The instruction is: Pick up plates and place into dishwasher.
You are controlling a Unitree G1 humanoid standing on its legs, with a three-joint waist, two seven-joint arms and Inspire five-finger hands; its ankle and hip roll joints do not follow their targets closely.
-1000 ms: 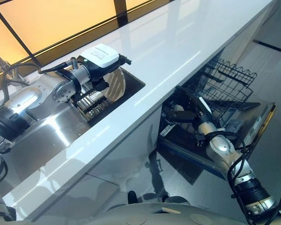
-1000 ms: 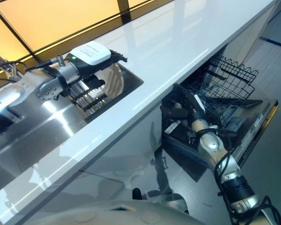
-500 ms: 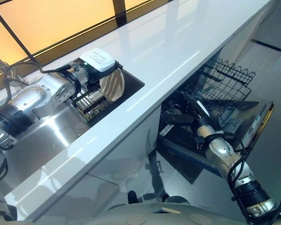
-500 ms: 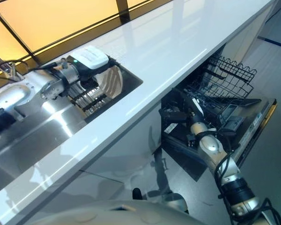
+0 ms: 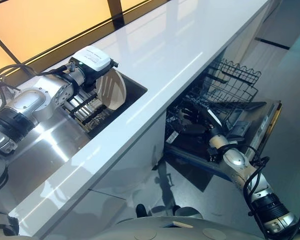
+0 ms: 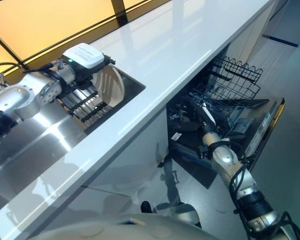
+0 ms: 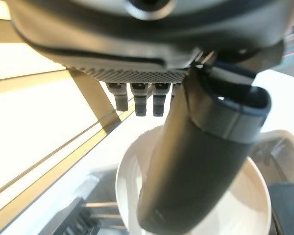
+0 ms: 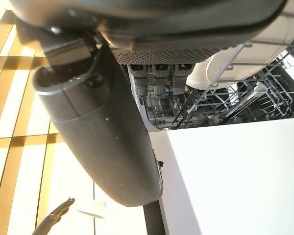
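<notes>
A: Where is the plate [image 5: 113, 90] seen?

B: It is seen standing on edge in the sink [image 5: 135, 88], at the end nearest the dishwasher, leaned against the dark drying rack [image 5: 85, 107] set in the basin. Its cream face is turned toward the drying rack. In the left wrist view the same plate [image 7: 255, 196] is seen past the thumb, round and pale.

A: And the left hand [image 5: 92, 75]?

B: It is held over the sink at the plate's upper rim, with the white-topped wrist unit above it. In its wrist view the thumb is laid across the plate's face and the fingers [image 7: 137, 100] are seen as short stubs pointing down beyond the rim. Whether the plate is actually clamped cannot be told; contact between the thumb and the plate is not resolved.

A: The right hand [image 5: 195, 120]?

B: It is found low, inside the opening of the dishwasher [image 5: 260, 135], at the pulled-out lower rack [image 5: 230, 87]. Dark fingers are seen spread among the wires, and nothing is seen held. In the right wrist view, rack wires and a pale rounded dish [image 8: 225, 68] are seen just beyond the fingers.

A: The dishwasher door?

B: It is seen folded down, with the wire rack drawn out above it, under the countertop's edge.
</notes>
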